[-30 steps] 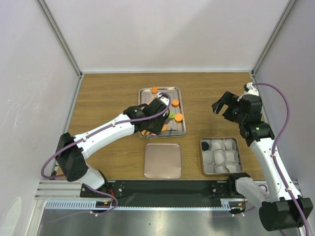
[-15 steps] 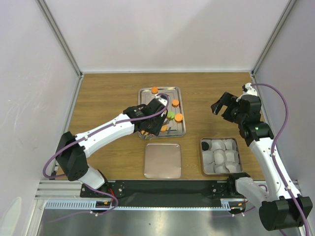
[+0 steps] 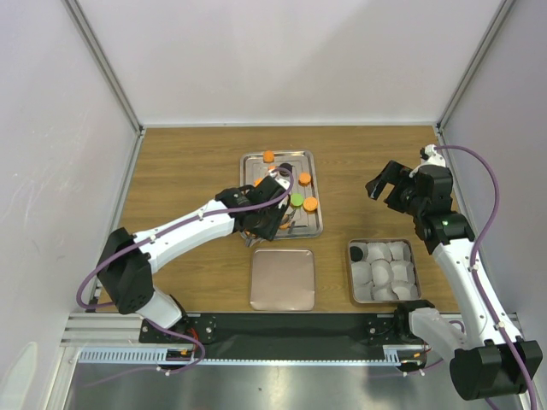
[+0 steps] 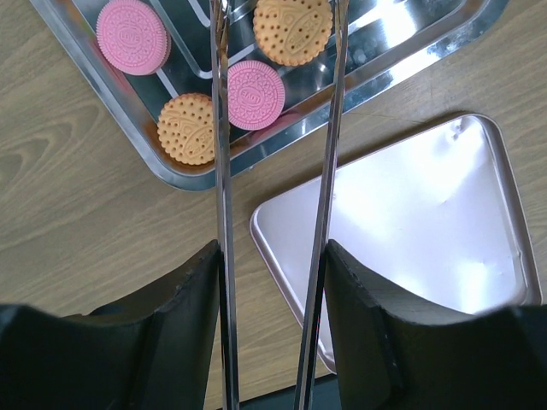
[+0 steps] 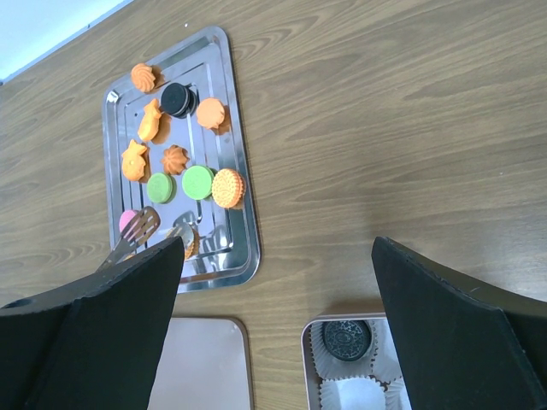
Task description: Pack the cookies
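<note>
Top external view shows us the left gripper (image 3: 275, 207) clasping tongs (image 3: 286, 224) over the tray (image 3: 314, 160) of cookies (image 3: 309, 203), left wrist view their tips straddling a pink cookie (image 4: 255, 94), right wrist view our right gripper (image 5: 278, 256) spread wide, empty.

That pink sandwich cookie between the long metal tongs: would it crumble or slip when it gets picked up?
The pink cookie looks like two thin embossed wafers, so a hard squeeze could probably crack it. It lies flat on the shiny metal tray, so it may slide rather than roll if nudged. The smooth, narrow tongs likely offer little grip on its rounded edge.
</note>
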### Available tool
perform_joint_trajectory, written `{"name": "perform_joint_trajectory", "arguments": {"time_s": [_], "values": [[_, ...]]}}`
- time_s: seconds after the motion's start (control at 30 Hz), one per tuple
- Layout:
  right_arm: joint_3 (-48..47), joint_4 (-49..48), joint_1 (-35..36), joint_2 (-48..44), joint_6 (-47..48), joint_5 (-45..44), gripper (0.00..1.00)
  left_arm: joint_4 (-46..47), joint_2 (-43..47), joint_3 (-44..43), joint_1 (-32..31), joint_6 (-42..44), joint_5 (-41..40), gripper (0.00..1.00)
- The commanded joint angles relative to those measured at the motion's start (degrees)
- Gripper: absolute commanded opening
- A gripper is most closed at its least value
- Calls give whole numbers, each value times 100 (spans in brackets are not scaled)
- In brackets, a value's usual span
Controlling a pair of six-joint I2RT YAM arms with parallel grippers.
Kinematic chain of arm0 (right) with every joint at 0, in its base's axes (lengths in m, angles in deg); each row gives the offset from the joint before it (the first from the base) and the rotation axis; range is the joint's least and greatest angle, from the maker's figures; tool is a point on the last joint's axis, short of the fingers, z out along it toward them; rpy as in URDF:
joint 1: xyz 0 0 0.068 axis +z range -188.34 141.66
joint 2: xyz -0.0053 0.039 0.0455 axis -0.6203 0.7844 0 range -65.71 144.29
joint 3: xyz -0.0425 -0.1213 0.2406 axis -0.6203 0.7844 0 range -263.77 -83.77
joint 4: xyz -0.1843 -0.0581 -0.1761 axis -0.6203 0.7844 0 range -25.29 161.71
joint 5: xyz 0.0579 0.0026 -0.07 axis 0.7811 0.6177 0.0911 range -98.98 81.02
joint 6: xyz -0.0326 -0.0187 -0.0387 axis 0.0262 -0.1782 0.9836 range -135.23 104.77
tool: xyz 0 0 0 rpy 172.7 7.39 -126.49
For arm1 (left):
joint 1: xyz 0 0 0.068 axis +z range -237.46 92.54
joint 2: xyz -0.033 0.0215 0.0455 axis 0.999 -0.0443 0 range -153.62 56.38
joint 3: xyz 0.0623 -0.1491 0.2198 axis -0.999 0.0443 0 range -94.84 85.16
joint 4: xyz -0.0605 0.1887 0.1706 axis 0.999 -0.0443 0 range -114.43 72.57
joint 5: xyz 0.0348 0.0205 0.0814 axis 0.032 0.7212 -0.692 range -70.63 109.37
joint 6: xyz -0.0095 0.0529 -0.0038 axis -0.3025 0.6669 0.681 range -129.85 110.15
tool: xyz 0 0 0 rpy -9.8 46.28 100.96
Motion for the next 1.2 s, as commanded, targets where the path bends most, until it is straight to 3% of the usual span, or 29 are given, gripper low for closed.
{"name": "perform_joint_trajectory", "arguments": {"time_s": [0.0, 0.5, 0.83, 1.17], "values": [[-11, -141, -20, -36, 84, 56, 100, 135, 110, 41, 48, -101, 53, 54], [-20, -132, -28, -71, 75, 74, 100, 250, 304, 366, 109, -180, 308, 54], [-55, -124, -20, -71, 66, 73, 100, 294, 392, 410, 154, -180, 423, 44], [-327, -1, -20, -97, 31, 91, 100, 100, 444, -292, 4, -83, 291, 39]]}}
